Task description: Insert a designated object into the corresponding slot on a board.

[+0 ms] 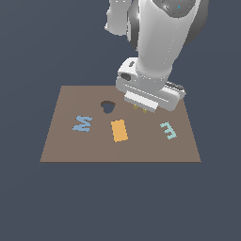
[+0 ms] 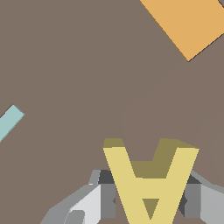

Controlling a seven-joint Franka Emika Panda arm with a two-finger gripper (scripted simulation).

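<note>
While pincer point(image 2: 151, 199) grips yellow A point(image 2: 148, 183), orange rectangle point(image 1: 119, 130) nearby.

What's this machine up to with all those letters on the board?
A robot arm's gripper is pinching a small yellow letter A between its fingers, low over a brown board. A blue M, an orange rectangle and a pale teal E lie on the board, beside an empty heart-shaped recess. No A-shaped slot shows from here.

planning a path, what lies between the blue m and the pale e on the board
In the exterior view, the orange rectangle lies between the blue M and the pale E; otherwise bare board.
</note>
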